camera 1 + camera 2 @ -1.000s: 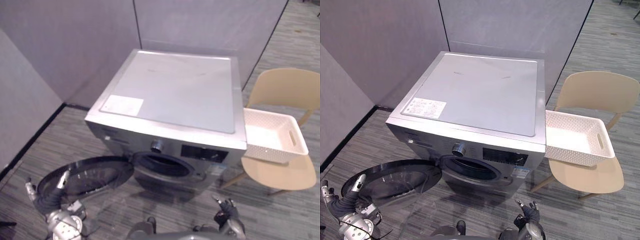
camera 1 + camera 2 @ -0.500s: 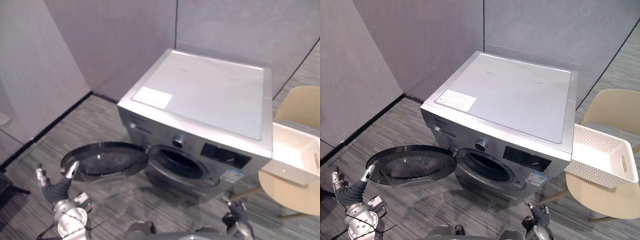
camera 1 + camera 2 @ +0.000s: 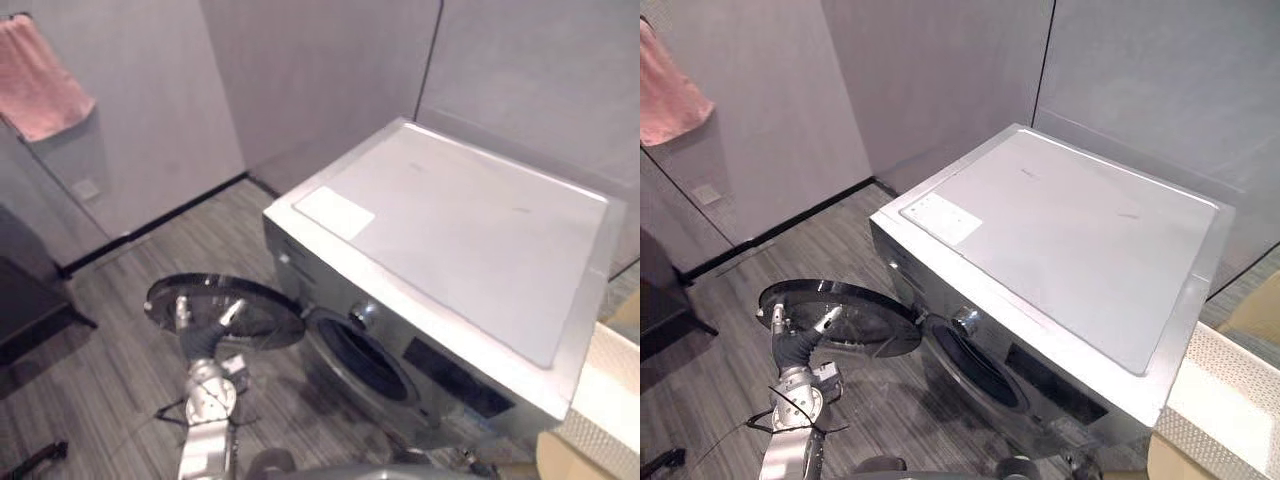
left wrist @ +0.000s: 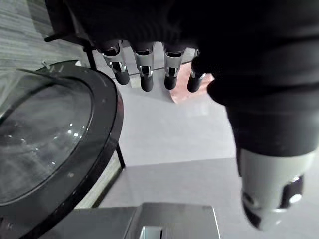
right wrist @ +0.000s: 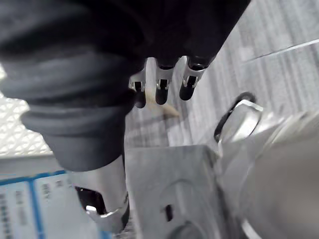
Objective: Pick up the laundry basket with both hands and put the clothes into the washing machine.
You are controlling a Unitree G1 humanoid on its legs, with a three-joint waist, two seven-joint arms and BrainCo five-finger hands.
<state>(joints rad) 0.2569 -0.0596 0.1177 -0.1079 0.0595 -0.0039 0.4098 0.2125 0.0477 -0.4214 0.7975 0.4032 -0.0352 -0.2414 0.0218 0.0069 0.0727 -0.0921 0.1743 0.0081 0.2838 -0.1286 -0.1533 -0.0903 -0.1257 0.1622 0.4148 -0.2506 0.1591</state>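
Washing machine: stood on the floor against grey partition walls.
Door: swung wide open at the machine's left front.
Laundry basket: white, set just beside the machine's right side, gripped by neither robot hand.
Left robot hand: fingers apart, held at the door's near edge, nothing gripped.
Right robot hand: fingers relaxed, nothing held, near the machine's front.
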